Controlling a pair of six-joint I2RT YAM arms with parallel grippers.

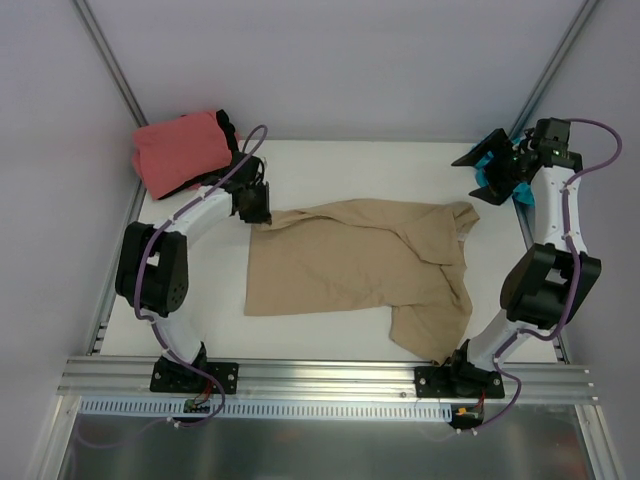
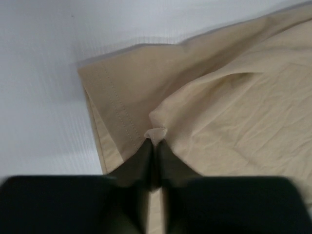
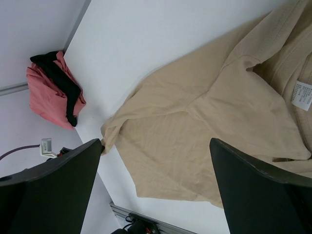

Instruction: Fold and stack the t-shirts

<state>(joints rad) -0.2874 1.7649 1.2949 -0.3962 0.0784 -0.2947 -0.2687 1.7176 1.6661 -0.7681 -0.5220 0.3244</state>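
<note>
The left gripper [image 2: 155,141] is clamped on a small pinch of the tan shirt [image 1: 350,260], just inside the stitched hem at its far left corner. The pinch looks shallow, so a clean fold likely means lifting only enough to clear the table [image 1: 330,170] and carrying the edge straight across. The right gripper [image 3: 155,140] hangs spread wide, holding nothing. The shirt lies mid-table, wrinkled, with one sleeve trailing toward the near edge and a label showing at the collar.

spread shirt [image 1: 350,262]: table [image 1: 350,170] centre | shirt pile [image 1: 183,150]: far-left corner
</note>
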